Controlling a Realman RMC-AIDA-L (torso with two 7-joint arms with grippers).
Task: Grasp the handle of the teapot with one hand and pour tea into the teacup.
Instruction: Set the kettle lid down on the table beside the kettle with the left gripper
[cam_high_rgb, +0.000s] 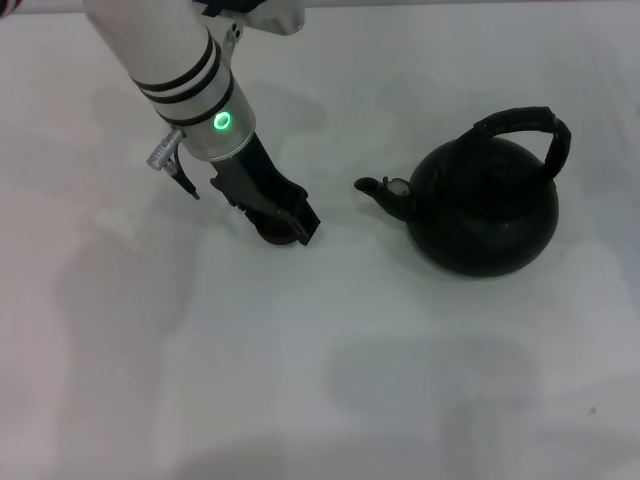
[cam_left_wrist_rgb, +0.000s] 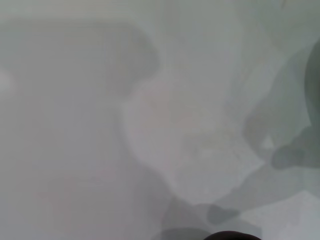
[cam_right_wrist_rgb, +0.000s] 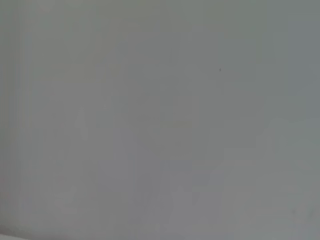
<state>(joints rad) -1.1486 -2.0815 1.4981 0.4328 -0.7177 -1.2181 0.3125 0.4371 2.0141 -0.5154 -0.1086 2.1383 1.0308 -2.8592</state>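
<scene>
Left pincer (cam_high_rgb: 285, 222) down on the white counter (cam_high_rgb: 300, 380), left of the teapot (cam_high_rgb: 485, 205), over a small dark round thing, probably the teacup (cam_high_rgb: 272, 235); grip state unclear. Teapot upright, handle (cam_high_rgb: 525, 125) arched, spout toward the pincer, apart.

Bare test bench or lab setup, plain white tabletop (cam_high_rgb: 330, 400), staged black teapot (cam_high_rgb: 485, 205)

The teapot (cam_high_rgb: 485, 205) stands on the table (cam_high_rgb: 320, 380), its spout pointing left and its handle (cam_high_rgb: 530, 128) arching over its top. Left of the teapot, well apart from the spout, the left gripper (cam_high_rgb: 285, 225) sits over the teacup (cam_high_rgb: 277, 236).
</scene>
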